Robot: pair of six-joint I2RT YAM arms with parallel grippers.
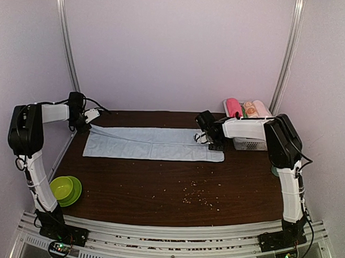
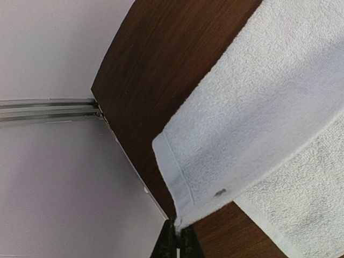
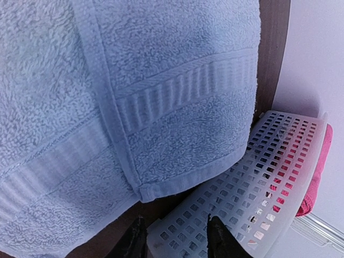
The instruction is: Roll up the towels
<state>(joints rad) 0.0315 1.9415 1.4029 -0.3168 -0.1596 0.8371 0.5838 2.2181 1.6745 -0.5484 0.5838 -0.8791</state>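
The pale blue towel (image 1: 155, 144) lies folded in a long strip across the back of the table. My left gripper (image 1: 89, 118) is shut on its far left corner and holds that corner lifted off the wood; the pinch shows in the left wrist view (image 2: 180, 230), with the towel (image 2: 258, 107) hanging from it. My right gripper (image 1: 208, 139) is open and empty at the towel's right end (image 3: 161, 86), its fingertips (image 3: 134, 242) apart. The magenta-pink towel (image 1: 234, 107) lies rolled in the basket and also shows in the right wrist view (image 3: 318, 172).
A white perforated basket (image 1: 250, 144) stands at the back right, a little to the right of the right gripper, with peach rolls (image 1: 253, 108) inside; it also shows in the right wrist view (image 3: 269, 193). A green bowl (image 1: 65, 189) sits at the front left edge. Crumbs (image 1: 195, 195) are scattered mid-table.
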